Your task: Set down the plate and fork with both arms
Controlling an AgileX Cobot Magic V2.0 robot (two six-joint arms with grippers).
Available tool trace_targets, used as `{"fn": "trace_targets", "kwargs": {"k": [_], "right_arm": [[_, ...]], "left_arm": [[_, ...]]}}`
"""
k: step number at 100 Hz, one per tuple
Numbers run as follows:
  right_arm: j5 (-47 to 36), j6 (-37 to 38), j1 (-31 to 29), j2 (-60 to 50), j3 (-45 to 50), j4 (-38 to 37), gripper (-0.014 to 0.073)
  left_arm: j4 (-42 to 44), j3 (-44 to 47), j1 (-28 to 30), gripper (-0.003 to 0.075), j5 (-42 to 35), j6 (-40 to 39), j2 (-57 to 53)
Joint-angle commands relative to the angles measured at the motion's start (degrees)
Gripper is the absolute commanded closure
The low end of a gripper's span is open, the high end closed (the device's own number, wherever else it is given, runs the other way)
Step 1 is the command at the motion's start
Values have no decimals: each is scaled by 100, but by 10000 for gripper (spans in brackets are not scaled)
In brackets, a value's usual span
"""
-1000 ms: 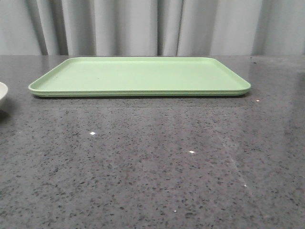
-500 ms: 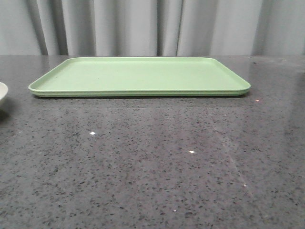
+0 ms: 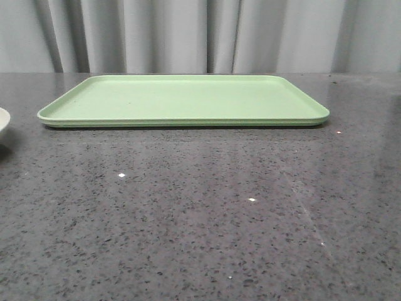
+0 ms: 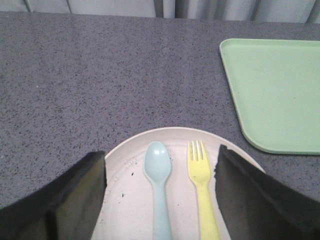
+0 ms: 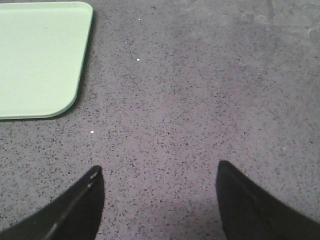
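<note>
Both claws are spread wide and grip nothing. Only the dark inner faces of the left gripper [image 4: 160, 200] fingers show, cut off by the bottom corners of the left wrist picture; their tips hang over the plate [image 4: 125, 200], one at each side, and whether they touch it cannot be told. That cream plate is cropped by the bottom edge, its near part hidden, and dark specks dot its left half. On it lie the yellow fork [image 4: 201, 185], tines toward the top of the frame, and just beside it on the left a pale blue spoon [image 4: 159, 185]; both handles run off the bottom edge.

At upper right of that picture the left end of the green tray [image 4: 275, 95] shows on the grey speckled table [image 4: 100, 75], apart from the plate.

From the front, only a sliver of the plate [image 3: 3, 119] peeks in at the left edge, and neither arm is visible.

Under the right gripper [image 5: 160, 200] lies bare table, the tray's right end at upper left.
</note>
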Motion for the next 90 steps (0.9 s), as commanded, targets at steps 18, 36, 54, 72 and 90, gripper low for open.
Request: {"fn": "trace_targets", "kwargs": {"k": [18, 36, 54, 72, 90], "right_arm": [[-447, -25, -34, 69, -215, -28, 105], [-461, -25, -34, 69, -215, -28, 105], [-461, -25, -34, 69, -215, -28, 105], [-461, -25, -34, 69, -215, -28, 105], [-461, -25, -34, 69, -215, -28, 105]], "left_arm": [[517, -276, 25, 260, -66, -17, 30], [1015, -280, 25, 260, 55, -532, 196], [1153, -427, 25, 260, 360, -657, 648], [1175, -977, 25, 260, 748, -657, 1292], [1204, -1585, 25, 260, 1223, -605, 1931]]}}
